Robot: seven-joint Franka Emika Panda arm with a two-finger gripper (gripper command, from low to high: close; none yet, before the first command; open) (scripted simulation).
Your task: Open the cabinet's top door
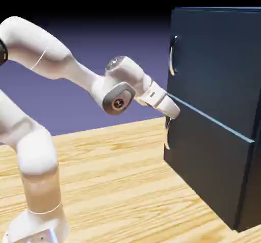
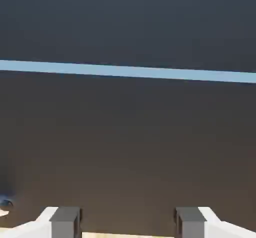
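Navy-blue, flat-panelled top door [image 1: 216, 63] sits directly above the pale blue strip [image 1: 214, 119]. It looks rigid and probably swings sideways with moderate resistance. Its curved silver metal handle [image 1: 172, 61], above the strip near the panel's edge on the exterior view's left, is the place to grip; the smooth bar could slip. The white two-finger gripper [image 2: 128, 222] has its fingertips spread, with nothing pinched between them.

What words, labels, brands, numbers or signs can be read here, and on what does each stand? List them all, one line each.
No legible text in either view.
Robot arm: only small marks on its round joint covers and wrist, too small to read.
Top door, lower door: no lettering visible.
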